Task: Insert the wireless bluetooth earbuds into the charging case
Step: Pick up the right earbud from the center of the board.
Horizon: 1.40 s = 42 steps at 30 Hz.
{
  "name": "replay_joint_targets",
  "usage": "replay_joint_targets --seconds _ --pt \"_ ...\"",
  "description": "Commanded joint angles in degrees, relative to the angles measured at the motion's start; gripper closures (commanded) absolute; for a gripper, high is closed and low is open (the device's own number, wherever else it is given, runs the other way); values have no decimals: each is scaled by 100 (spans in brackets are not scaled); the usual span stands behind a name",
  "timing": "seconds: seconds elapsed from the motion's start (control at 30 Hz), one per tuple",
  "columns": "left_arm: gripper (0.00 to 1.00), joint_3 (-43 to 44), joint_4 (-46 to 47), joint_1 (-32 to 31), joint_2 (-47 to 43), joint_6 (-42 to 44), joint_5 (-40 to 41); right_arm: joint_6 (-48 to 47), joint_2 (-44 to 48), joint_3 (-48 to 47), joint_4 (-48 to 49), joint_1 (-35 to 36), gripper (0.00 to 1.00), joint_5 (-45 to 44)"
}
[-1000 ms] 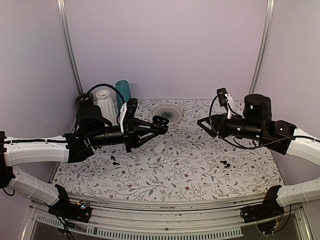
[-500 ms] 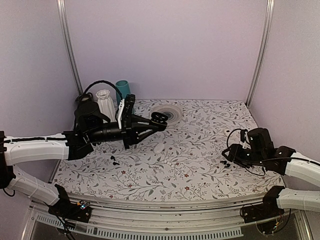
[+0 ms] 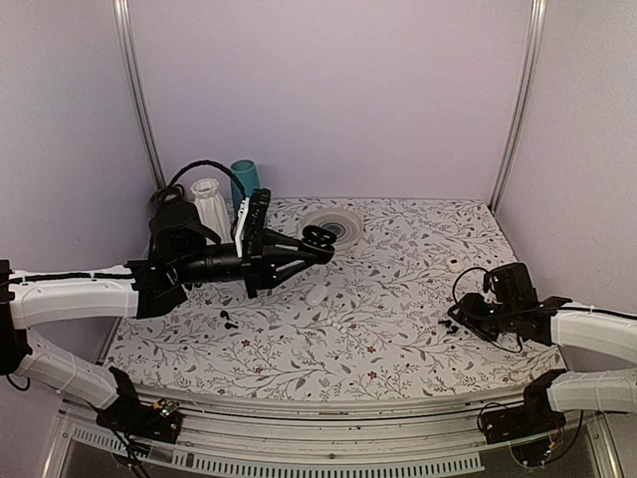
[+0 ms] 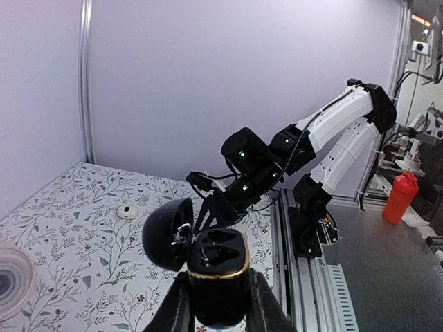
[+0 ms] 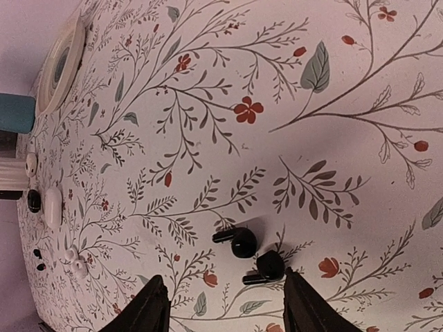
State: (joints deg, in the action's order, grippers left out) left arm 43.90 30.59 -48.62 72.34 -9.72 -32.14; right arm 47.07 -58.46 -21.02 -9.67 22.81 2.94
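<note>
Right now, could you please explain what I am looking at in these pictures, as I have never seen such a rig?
These are two robot arms bolted at the near edge of a table with a flowered cover. One picture looks down from above and behind them; the other two come from a camera on each wrist. The left arm holds a black charging case, lid open, in its shut jaws, up off the table. The right arm is low over two black earbuds, its jaws open. Also lying there: more small black buds, a white case and a round white dish.
</note>
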Motion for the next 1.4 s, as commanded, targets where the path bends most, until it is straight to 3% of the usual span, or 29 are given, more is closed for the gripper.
replay_joint_targets --seconds 0.0,0.43,0.87,1.37 --pt "100 98 44 55 -146 -22 -23 -143 -248 87 444 -63 43 145" --pt "100 80 -62 61 -249 -4 -36 -91 -749 122 635 -75 44 66" --pt "100 31 -35 58 -255 44 -36 -124 -649 12 25 -66 69 -324" --pt "100 31 -22 57 -246 18 -49 -504 -1390 -472 -84 189 80 -474"
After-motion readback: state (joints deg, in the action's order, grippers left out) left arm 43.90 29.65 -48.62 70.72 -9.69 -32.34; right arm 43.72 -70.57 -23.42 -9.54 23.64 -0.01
